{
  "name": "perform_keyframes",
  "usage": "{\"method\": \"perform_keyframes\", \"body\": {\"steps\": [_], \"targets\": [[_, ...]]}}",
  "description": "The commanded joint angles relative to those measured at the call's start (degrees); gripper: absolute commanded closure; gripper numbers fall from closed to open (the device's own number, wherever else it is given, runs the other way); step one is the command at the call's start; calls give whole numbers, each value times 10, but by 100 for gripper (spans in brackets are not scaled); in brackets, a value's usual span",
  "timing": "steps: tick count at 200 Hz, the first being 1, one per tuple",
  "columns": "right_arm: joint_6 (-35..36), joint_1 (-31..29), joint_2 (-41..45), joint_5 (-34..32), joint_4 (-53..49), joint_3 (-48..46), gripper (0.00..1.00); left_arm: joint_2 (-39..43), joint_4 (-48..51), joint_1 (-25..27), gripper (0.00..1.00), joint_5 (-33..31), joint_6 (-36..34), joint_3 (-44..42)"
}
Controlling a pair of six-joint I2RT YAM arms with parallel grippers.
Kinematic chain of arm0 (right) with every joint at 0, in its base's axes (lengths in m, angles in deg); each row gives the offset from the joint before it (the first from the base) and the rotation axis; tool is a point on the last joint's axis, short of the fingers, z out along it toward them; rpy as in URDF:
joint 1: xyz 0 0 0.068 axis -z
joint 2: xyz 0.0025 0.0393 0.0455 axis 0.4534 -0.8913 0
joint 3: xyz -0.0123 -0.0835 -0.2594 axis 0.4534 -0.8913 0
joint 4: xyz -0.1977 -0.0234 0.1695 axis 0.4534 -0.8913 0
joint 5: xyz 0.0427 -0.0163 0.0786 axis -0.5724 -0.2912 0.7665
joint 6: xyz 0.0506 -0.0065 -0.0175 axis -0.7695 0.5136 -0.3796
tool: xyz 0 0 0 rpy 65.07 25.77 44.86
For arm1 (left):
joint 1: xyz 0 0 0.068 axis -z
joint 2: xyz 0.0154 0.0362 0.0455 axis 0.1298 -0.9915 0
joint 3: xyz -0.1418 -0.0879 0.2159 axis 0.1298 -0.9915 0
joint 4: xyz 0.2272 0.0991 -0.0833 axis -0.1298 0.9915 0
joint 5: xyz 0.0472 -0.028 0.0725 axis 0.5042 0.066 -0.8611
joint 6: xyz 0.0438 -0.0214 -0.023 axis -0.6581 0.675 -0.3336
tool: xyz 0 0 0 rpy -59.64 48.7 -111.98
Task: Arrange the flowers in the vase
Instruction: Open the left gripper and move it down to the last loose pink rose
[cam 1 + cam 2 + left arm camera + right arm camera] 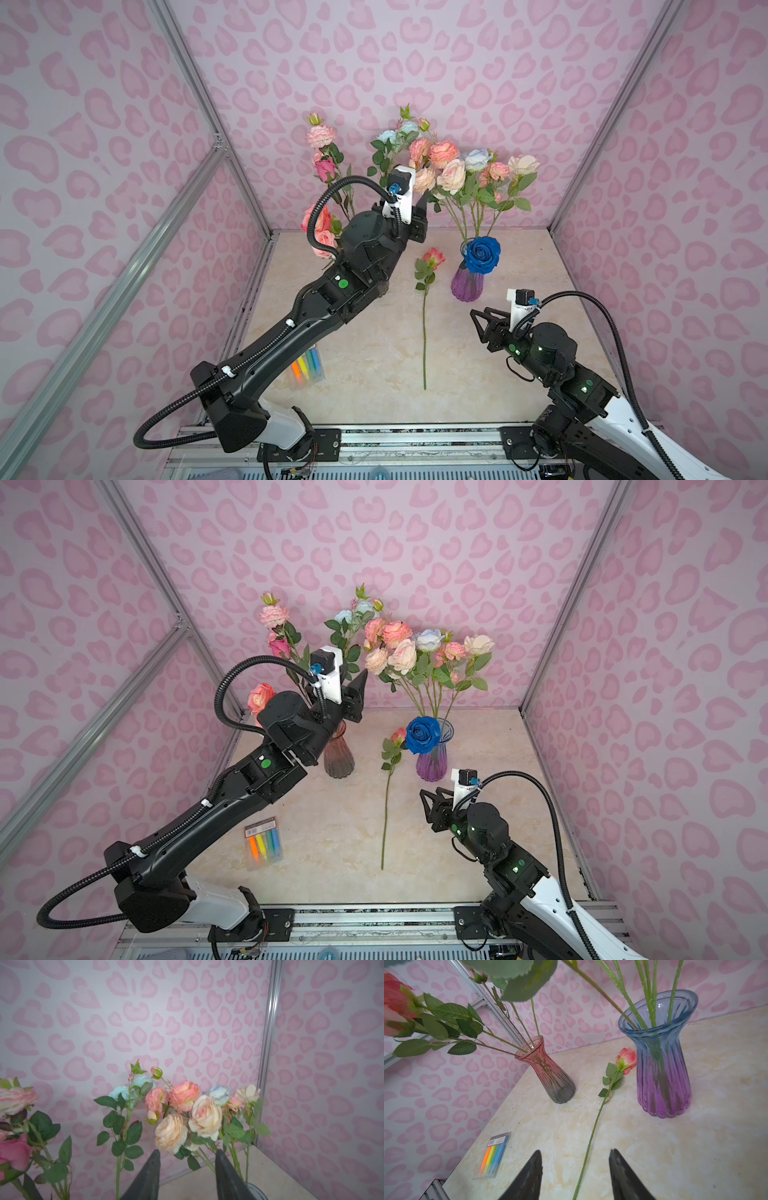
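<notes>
Rose (424,324) lies flat on the tabletop (374,332) beside the purple vase (465,286); my right fingers (529,1176) hang spread and empty near its stem, left fingers (149,1176) spread and empty by the blooms (204,1115). Thin stem may slip my pinch, or swing into the vase.

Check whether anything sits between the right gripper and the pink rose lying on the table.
Nothing visible: only bare marble-patterned tabletop separates the open right gripper from the pink long-stemmed rose. The blue-purple glass vase stands aside.
</notes>
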Motion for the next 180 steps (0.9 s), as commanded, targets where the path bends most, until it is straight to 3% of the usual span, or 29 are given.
{"method": "perform_keyframes", "body": {"steps": [1, 19, 31, 37, 50, 81, 115, 165, 180], "targets": [[7, 2, 8, -22, -25, -1, 47, 17, 92, 36, 59, -76, 55, -55], [2, 4, 23, -24, -36, -7, 47, 47, 116, 63, 63, -109, 127, -127], [-2, 5, 33, -25, -41, -13, 47, 67, 117, 69, 63, -86, 183, -193], [-2, 6, 37, -25, -46, -14, 47, 71, 120, 75, 67, -83, 194, -211], [-2, 8, 43, -24, -55, -15, 47, 66, 147, 83, 66, -89, 214, -230], [-6, 11, 51, -23, -59, -22, 46, 3, 154, 83, 65, -35, 243, -252], [-13, 12, 61, -23, -54, -30, 46, -129, 161, 58, 58, 21, 246, -210], [-10, 17, 69, -20, -66, -38, 45, -290, 186, -6, 59, 115, 255, -115], [-9, 22, 65, -15, -60, -42, 44, -331, 201, -12, 59, 115, 257, -81]]}}
